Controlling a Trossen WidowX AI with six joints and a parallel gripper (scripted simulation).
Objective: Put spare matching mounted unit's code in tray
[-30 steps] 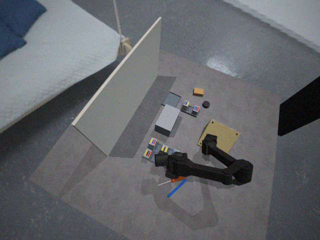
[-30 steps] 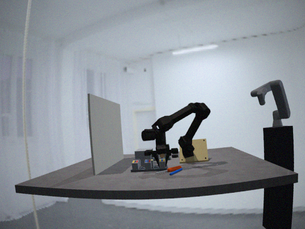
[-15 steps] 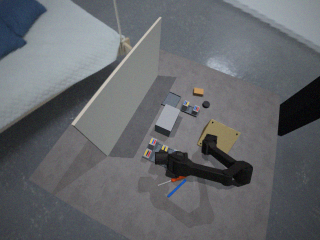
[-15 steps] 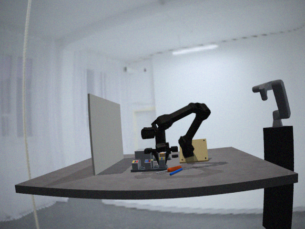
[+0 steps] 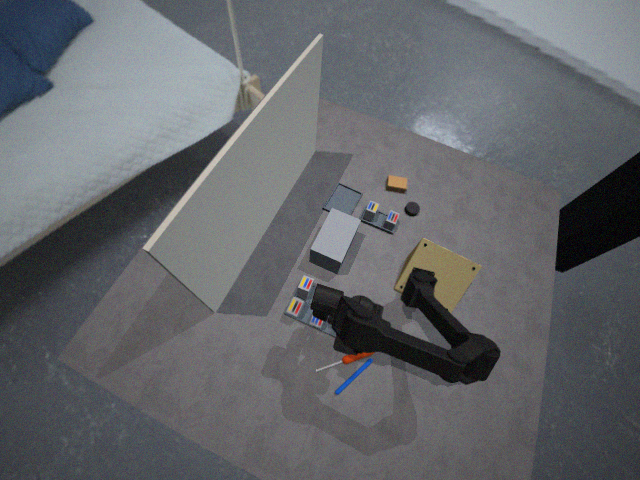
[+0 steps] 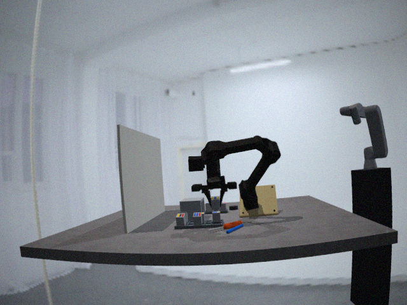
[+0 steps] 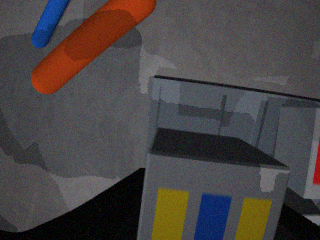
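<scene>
Hand (image 5: pixel 326 316) (image 6: pixel 215 206): one, pinching spare (image 6: pixel 215 201) (image 7: pixel 212 200), yellow-blue-yellow, above rack (image 5: pixel 292 316) (image 6: pixel 197 226) (image 7: pixel 187 97). Step: lifting out. Next, apparently: carry level to tray (image 5: pixel 342 198), clearing grey block (image 5: pixel 336 236) (image 6: pixel 191 206); lower, release.
</scene>
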